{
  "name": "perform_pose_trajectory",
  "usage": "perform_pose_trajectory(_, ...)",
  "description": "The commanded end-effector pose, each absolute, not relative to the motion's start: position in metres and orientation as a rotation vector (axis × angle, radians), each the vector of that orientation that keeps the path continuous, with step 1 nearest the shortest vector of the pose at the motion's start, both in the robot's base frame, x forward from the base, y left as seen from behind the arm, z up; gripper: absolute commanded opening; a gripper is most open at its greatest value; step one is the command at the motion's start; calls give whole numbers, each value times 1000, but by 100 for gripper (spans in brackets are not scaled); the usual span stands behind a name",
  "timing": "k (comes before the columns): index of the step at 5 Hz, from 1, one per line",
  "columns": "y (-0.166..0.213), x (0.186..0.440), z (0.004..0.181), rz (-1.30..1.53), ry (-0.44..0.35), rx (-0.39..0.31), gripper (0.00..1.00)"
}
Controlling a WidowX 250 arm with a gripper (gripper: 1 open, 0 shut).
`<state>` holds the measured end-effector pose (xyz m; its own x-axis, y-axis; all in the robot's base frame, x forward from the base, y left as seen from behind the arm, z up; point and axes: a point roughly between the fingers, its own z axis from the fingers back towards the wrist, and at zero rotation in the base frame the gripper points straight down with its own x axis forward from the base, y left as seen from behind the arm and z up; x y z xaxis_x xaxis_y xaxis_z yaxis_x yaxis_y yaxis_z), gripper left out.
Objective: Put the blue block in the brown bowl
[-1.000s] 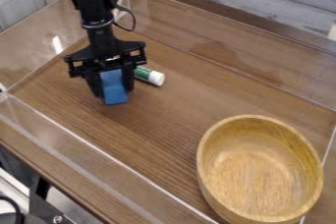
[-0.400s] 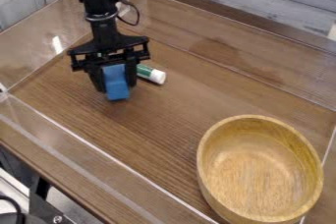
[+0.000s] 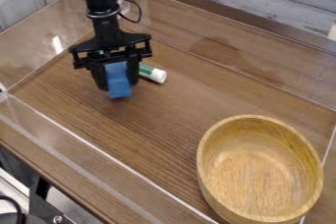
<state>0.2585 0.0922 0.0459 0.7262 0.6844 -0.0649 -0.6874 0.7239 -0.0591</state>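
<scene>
The blue block [image 3: 120, 81] hangs upright between the fingers of my black gripper [image 3: 117, 71], which is shut on it. The block's lower end sits just above the wooden table, left of centre. Close behind the block, to its right, lies a green-and-white marker tube [image 3: 151, 74]. The brown bowl [image 3: 258, 168], round, wooden and thick-rimmed, rests at the lower right, well away from the gripper, and nothing lies inside it.
Clear plastic walls [image 3: 79, 135] fence the dark wooden table [image 3: 184, 110] at the front, left and back. A black cable [image 3: 129, 10] trails from the arm above the gripper.
The gripper has risen slightly with the blue block held in it, and shifted a little to the right. The bowl and the marker have stayed put.
</scene>
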Motion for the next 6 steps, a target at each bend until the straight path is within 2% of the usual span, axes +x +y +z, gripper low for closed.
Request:
perform_pose_trajectory(1,95,274,72,746,-60,-81,0)
perform_pose_trajectory(3,93,275,80,735,-72,-77,0)
perform_pose_trajectory(5,89,266,89,683,-87,-60,0)
perform_pose_trajectory(6,81,260,94,672,-102,-75,0)
